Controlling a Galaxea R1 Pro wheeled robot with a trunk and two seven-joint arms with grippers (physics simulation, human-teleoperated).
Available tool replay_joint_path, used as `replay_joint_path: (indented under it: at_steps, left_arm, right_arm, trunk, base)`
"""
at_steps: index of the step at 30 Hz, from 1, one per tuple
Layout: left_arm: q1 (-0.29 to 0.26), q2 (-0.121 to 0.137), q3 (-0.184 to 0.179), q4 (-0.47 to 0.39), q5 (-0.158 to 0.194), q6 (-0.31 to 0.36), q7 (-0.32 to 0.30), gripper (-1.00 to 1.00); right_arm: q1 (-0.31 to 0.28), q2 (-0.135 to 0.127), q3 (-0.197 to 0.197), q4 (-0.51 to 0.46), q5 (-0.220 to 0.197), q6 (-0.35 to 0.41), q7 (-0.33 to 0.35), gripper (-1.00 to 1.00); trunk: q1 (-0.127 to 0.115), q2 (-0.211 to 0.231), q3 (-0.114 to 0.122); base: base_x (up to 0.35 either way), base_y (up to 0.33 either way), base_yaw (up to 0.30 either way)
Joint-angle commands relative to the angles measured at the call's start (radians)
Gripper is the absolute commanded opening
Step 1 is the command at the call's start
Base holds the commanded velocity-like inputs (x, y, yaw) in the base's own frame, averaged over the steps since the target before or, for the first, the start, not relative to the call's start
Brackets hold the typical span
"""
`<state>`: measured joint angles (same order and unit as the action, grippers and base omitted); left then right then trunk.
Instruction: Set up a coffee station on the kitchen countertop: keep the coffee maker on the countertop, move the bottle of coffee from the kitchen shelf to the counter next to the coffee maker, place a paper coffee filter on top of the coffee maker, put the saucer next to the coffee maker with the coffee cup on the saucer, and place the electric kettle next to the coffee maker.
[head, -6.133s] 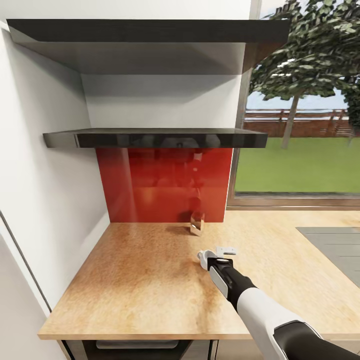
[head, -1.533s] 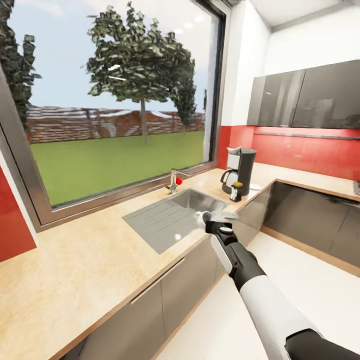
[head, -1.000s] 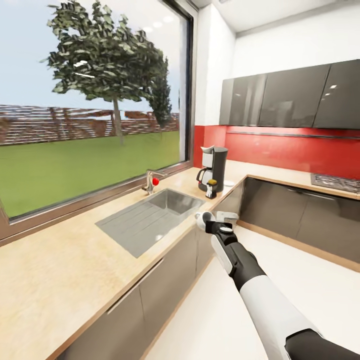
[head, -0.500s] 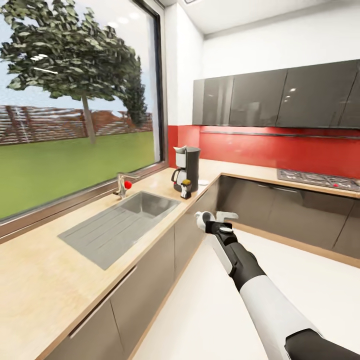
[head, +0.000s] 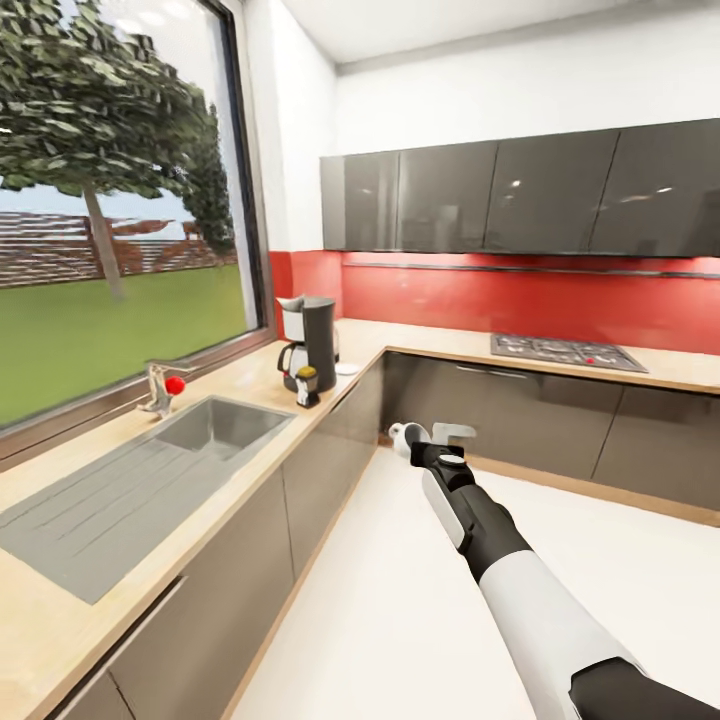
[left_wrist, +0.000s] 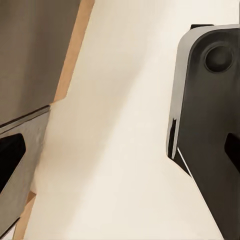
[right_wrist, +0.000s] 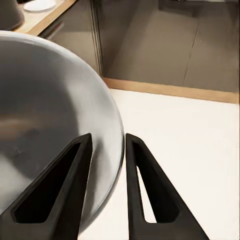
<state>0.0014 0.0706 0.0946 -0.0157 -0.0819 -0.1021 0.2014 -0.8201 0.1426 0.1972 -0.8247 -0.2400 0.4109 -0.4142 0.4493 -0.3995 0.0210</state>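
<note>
— What's around you?

— A kitchen: pale floor (head: 400, 620) beneath me, and the kitchen countertop (head: 250, 385) along the window on my left, turning a corner under a red backsplash. A sink (head: 215, 425) is set into its near stretch. Past that stands the coffee maker (head: 320, 335), near the corner.

— And where does the cup go?

— On the saucer (head: 347, 368), which lies flat on the counter just beside the coffee maker, on the side toward the corner. From my right pincer (head: 428, 434) it is ahead and off to the left, lower down and well apart, so I judge the base must close in before any reach.

— Is the cup secure?

— My right pincer is pinched on the coffee cup (head: 403, 437); its wall (right_wrist: 50, 100) passes between my fingers (right_wrist: 145, 200), and it hangs over open floor.

— The other arm?

— My left pincer is spread open. The right arm carries the cup, so this placement falls to it.
</note>
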Motion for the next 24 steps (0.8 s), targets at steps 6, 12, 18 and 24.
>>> replay_joint_path:
  at_steps: [6, 12, 18, 24]
  left_arm:
    - [0.0, 0.0, 0.008, 0.0, -0.008, -0.003, 0.003, 1.0]
    - [0.0, 0.001, 0.01, 0.0, -0.007, -0.004, 0.003, 1.0]
    - [0.0, 0.001, 0.01, 0.0, -0.007, -0.004, 0.003, 1.0]
    - [0.0, 0.001, 0.01, 0.0, -0.007, -0.004, 0.003, 1.0]
  right_arm:
    - [-0.001, -0.001, 0.004, -0.001, -0.01, 0.002, -0.006, -1.0]
    - [-0.001, -0.001, 0.004, -0.001, -0.01, 0.001, -0.006, -1.0]
    - [-0.001, -0.001, 0.004, -0.001, -0.01, 0.001, -0.006, -1.0]
    - [-0.001, -0.005, 0.004, 0.001, -0.009, 0.0, -0.006, -1.0]
  trunk:
    - [0.001, -0.001, 0.0]
    - [0.001, -0.001, 0.0]
    - [0.001, -0.001, 0.0]
    - [0.001, -0.001, 0.0]
  base:
    - [0.21, -0.21, -0.3]
    - [0.217, -0.208, -0.3]
    - [0.246, -0.188, -0.19]
    - [0.316, -0.024, -0.007]
